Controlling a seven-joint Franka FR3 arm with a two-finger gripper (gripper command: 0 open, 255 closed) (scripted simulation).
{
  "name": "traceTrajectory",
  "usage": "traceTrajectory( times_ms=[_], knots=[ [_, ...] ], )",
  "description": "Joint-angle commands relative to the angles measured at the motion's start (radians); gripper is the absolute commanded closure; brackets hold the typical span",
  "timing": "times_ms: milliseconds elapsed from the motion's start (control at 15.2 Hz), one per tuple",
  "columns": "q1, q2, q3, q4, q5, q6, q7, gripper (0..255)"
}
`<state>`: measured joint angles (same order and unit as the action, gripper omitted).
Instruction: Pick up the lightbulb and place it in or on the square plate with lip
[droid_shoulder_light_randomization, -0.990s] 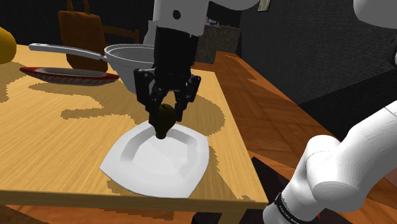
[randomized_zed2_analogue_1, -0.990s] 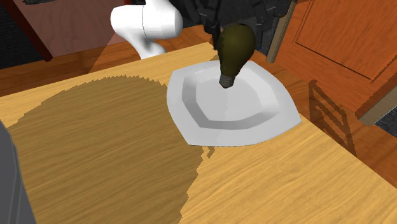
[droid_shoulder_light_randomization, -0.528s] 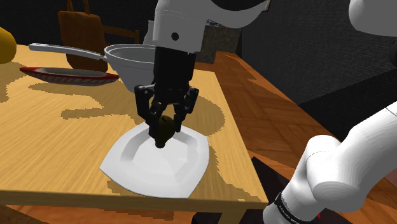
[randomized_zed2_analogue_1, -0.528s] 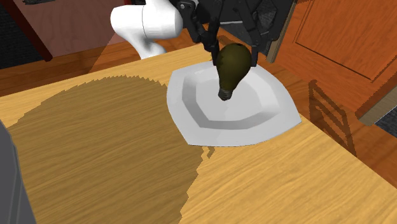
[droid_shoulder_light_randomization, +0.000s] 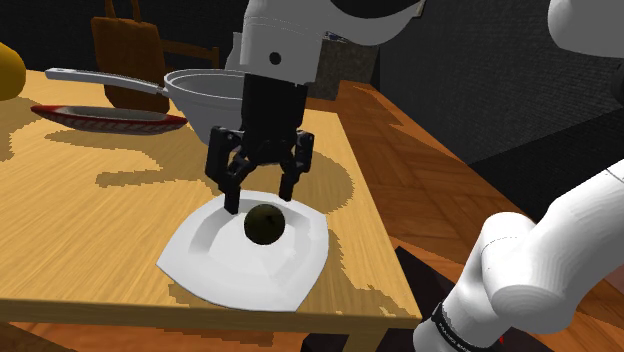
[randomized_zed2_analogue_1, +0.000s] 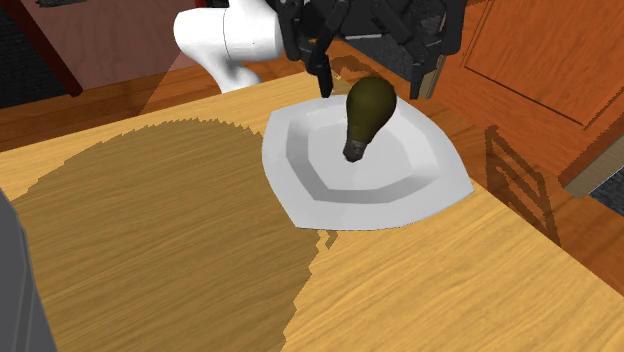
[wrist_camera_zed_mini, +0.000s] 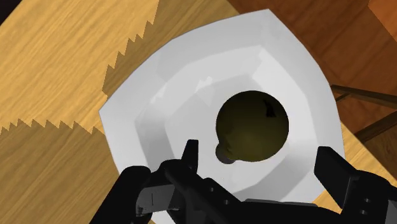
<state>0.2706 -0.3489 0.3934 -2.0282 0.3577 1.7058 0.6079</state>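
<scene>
Hovering right over the white square plate (droid_shoulder_light_randomization: 215, 270) with the gripper (droid_shoulder_light_randomization: 258, 200) spread wide, clasping nothing. Standing base-down in the plate's sunken middle: dark olive lightbulb (droid_shoulder_light_randomization: 263, 224), leaning a bit, black fingers (wrist_camera_zed_mini: 191, 156) flanking it without touching. Plate-wise, sitting close to the wooden table (droid_shoulder_light_randomization: 80, 220) edge nearest the shoulder view. Further back, a grey pan (droid_shoulder_light_randomization: 200, 90) with a long handle and a red-rimmed dish (droid_shoulder_light_randomization: 105, 118), well apart from the plate.

Matt white plate (randomized_zed2_analogue_1: 425, 190), dull olive lightbulb (randomized_zed2_analogue_1: 368, 104), wood-grain table (randomized_zed2_analogue_1: 150, 250)
</scene>
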Motion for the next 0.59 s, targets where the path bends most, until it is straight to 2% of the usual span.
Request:
traceTrajectory(
  times_ms=[0,132,396,528],
  knots=[
    [0.000,0.000,0.000,0.000,0.000,0.000,0.000,0],
    [0.000,0.000,0.000,0.000,0.000,0.000,0.000,0],
    [-0.013,0.019,-0.025,0.138,-0.017,-0.123,0.010,0],
    [-0.013,0.019,-0.025,0.138,-0.017,-0.123,0.010,0]
  ],
)
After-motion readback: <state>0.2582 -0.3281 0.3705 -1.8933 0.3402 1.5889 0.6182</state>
